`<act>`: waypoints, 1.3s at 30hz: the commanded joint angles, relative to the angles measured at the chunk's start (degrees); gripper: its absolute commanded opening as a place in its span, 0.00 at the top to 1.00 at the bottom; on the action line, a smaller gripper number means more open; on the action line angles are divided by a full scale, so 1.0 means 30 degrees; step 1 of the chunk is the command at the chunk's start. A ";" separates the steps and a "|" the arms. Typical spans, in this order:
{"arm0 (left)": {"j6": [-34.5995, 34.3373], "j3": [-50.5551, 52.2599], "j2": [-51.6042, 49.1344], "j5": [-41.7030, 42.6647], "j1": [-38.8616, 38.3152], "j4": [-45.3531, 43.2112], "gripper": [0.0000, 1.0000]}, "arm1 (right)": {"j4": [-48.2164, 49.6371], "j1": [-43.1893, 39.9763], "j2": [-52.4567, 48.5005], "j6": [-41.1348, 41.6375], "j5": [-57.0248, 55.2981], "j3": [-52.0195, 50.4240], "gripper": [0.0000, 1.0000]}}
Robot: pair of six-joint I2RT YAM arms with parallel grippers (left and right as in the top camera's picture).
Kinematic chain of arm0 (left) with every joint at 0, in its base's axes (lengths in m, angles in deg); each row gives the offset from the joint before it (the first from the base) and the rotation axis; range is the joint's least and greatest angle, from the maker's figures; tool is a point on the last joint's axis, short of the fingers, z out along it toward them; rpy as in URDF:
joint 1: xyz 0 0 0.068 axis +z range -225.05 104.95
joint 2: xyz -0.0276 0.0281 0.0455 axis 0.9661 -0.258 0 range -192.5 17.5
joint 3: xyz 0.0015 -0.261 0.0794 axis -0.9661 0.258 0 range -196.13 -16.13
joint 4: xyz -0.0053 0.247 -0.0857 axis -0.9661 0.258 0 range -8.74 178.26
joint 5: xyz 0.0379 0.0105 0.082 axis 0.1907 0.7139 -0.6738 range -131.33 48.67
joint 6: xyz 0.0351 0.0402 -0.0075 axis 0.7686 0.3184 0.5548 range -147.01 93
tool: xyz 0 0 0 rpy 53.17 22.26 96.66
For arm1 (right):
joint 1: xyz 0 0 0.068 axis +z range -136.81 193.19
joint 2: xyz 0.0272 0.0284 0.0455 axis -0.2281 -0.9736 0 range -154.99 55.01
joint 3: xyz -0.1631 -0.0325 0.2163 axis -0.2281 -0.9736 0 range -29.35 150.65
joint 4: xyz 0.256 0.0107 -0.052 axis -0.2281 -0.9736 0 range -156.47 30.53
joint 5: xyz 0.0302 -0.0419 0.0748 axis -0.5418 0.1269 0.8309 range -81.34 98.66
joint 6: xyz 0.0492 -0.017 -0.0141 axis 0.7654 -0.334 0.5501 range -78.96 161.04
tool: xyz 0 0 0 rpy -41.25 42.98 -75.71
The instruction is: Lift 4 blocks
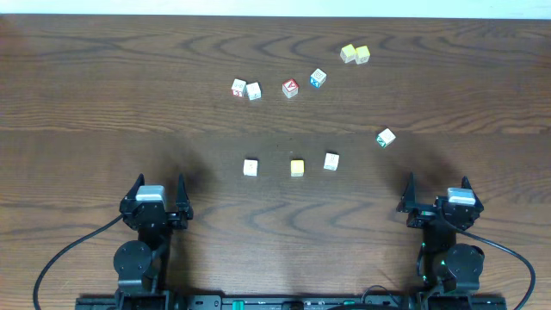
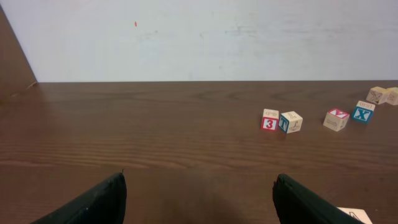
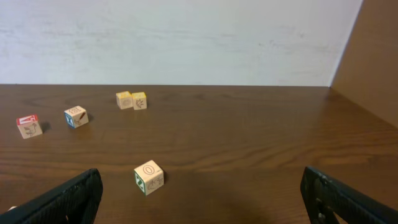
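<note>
Wooden cubes are lying mid-way across the bench [image 1: 86, 95]: cream cube [image 1: 250, 167], yellow-faced cube [image 1: 297, 168] and white cube [image 1: 331, 161] in a row, green-marked cube [image 1: 386, 137] at their 2 o'clock. Left tool [image 1: 159, 182] and right tool [image 1: 437, 182] are gaping wide, empty. Overreaching toward 12 o'clock is likely risking the red-faced cube [image 1: 290, 88] or blue-faced cube [image 1: 318, 78].

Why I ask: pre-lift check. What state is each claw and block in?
Left claw, open, empty.
Right claw, open, empty.
Three near blocks, resting on the table, apart.
Green-marked block, resting on the table, alone.
Six far blocks, resting on the table, two pairs touching.
</note>
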 commanded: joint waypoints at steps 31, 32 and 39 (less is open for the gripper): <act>-0.2739 -1.4032 -1.0812 0.5202 0.0015 0.5435 0.24 | -0.0087 -0.0226 0.0095 -0.0211 0.0080 -0.0029 0.01; -0.2761 -1.5599 -1.2422 0.5843 0.0015 0.7053 0.24 | -0.0087 -0.0226 0.0095 -0.0211 0.0080 -0.0029 0.01; -0.2747 -1.9722 -1.9249 1.0579 0.0015 1.0732 0.24 | -0.0087 -0.0226 0.0095 -0.0211 0.0080 -0.0029 0.01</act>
